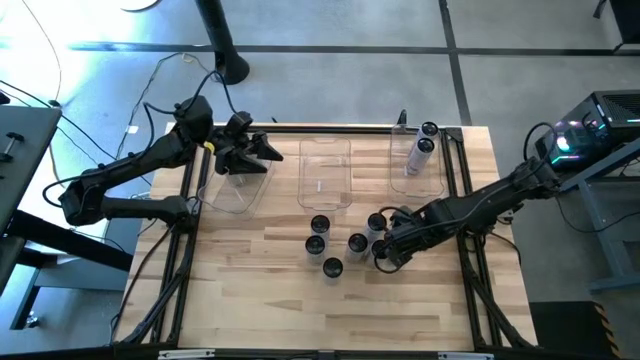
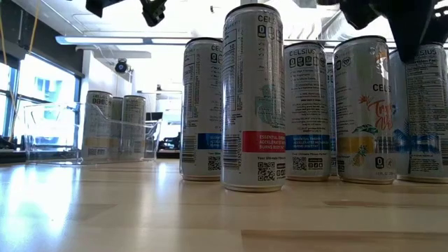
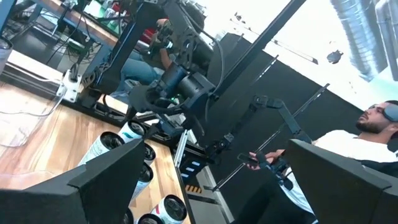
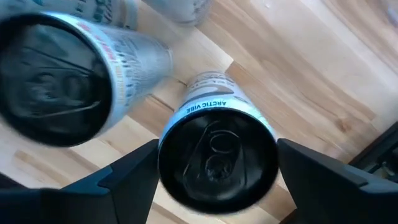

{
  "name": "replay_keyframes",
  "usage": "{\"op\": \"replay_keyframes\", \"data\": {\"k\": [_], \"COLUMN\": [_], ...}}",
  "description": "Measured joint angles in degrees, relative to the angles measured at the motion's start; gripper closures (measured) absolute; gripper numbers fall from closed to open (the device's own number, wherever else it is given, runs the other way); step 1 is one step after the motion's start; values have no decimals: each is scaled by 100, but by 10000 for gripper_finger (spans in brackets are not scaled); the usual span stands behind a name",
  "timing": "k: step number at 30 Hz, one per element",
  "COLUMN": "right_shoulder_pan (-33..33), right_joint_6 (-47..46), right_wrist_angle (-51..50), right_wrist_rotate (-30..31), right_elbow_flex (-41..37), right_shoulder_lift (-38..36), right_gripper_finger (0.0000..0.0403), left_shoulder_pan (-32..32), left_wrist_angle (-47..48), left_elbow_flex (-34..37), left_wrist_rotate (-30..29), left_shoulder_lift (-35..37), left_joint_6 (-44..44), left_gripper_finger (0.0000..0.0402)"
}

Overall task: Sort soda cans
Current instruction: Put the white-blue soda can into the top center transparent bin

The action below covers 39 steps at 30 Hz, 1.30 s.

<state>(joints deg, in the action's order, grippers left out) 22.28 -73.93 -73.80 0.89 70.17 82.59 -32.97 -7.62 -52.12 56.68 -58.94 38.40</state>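
- Right of centre in the high view, the right gripper [image 1: 383, 252] is seen low over a loose cluster of upright cans [image 1: 331, 242] on the table [image 1: 250, 300].
- One can [image 4: 216, 151] is framed between its spread fingers [image 4: 134, 171] in the right wrist view; contact cannot be made out.
- Two more cans [image 1: 421, 148] are held in the right-hand bin [image 1: 416, 160] at upper right.
- At upper left, the left gripper [image 1: 268, 152] is held open and empty above the left bin [image 1: 235, 187].
- A middle bin [image 1: 325, 172] lies between them.
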Motion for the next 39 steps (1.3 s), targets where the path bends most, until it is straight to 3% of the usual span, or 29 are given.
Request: {"op": "replay_keyframes", "data": {"k": [6, 16, 19, 23, 28, 32, 39], "right_shoulder_pan": [1, -2, -13, -13, -11, 64, 103], "right_joint_6": [-71, -107, -154, -212, -235, -165, -63], "right_wrist_angle": [465, 633, 633, 630, 561, 122, -1531], "right_wrist_rotate": [-270, -190, -43, 59, 44, 44, 397], "right_elbow_flex": [-457, -511, -511, -511, -459, -63, 1341], "right_shoulder_lift": [0, 2, 2, -6, 0, 7, -5], "right_gripper_finger": [94, 97, 113, 167, 167, 167, 167], "left_shoulder_pan": [0, 0, 0, 2, 53, 246, 551], "left_wrist_angle": [-2, -2, -2, 0, -3, -206, -774], "left_elbow_flex": [0, 0, 0, 0, 0, 0, 0], "left_wrist_rotate": [-1, -41, -45, -46, -55, -62, -66], "left_shoulder_lift": [0, 0, 0, 0, 0, -2, -1], "left_joint_6": [56, 56, 56, 100, 160, 316, 458], "left_gripper_finger": [17, 17, 17, 17, 17, 17, 17]}}
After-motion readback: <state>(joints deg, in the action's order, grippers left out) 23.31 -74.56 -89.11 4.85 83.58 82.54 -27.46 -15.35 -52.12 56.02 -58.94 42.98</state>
